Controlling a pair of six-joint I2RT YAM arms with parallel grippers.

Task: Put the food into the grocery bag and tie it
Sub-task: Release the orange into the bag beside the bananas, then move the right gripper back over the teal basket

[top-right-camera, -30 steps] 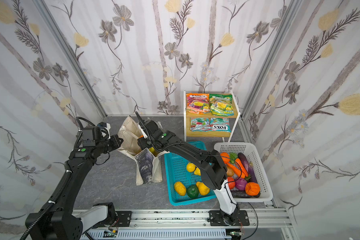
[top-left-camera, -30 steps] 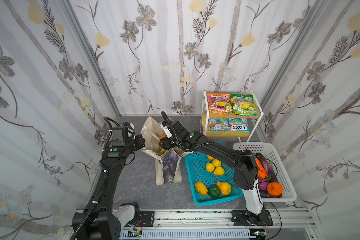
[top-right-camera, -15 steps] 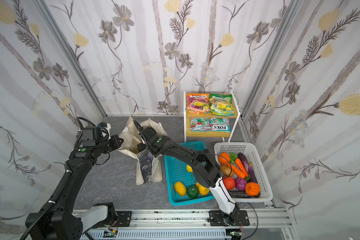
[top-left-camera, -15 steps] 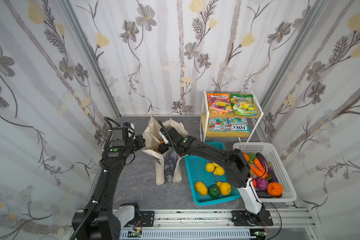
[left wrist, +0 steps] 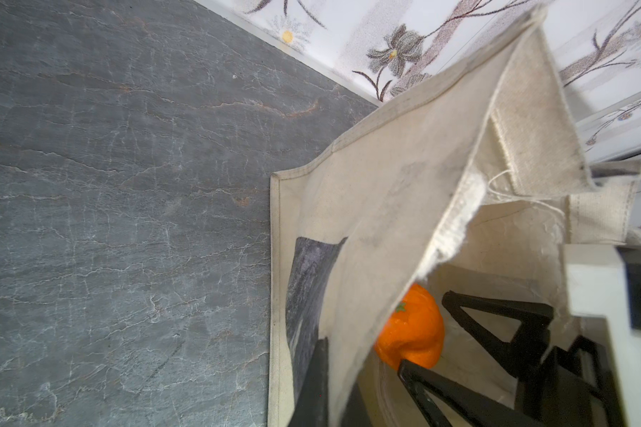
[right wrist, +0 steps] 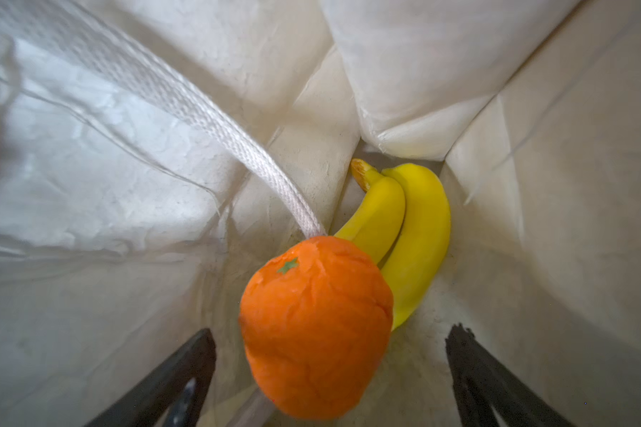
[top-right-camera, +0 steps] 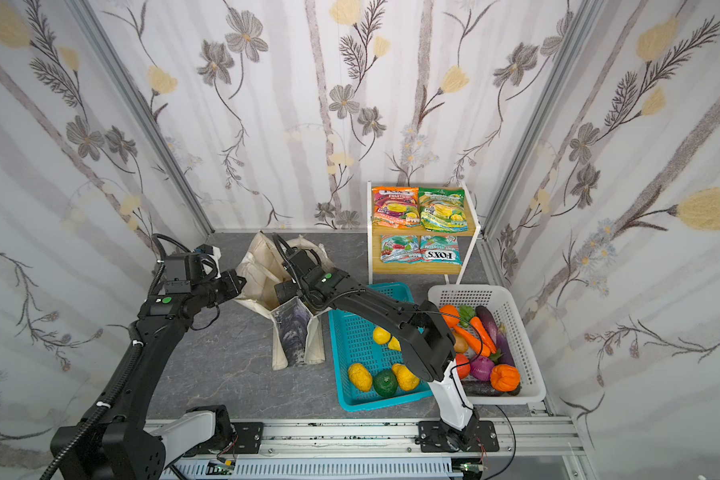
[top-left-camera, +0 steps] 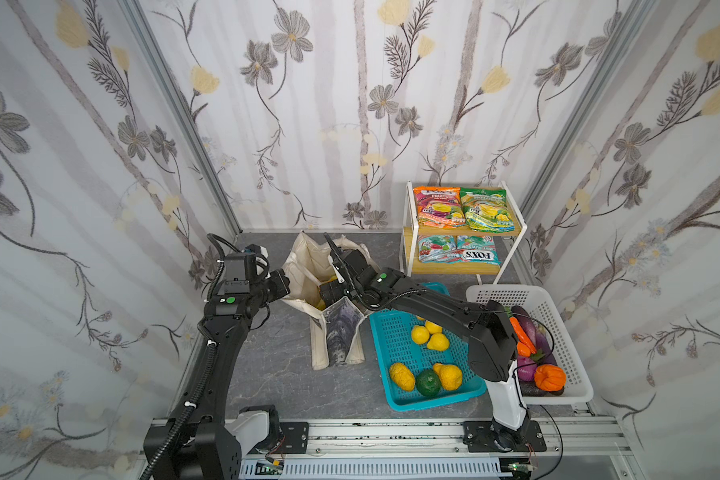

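Tote point(top-left-camera: 308, 266) holds orange point(right wrist: 315, 325), bananas point(right wrist: 415, 236); right hand point(right wrist: 330, 332) spread, empty; left hand point(top-left-camera: 282, 286) seemingly pinching rim.

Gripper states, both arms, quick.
Left gripper: shut, pinching the grocery bag at its rim.
Right gripper: open inside the bag, with the orange between its fingers, touching neither.

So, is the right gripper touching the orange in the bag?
Apart. The right wrist view shows the orange between the open fingers of the right gripper, with grocery bag lining visible on both sides.
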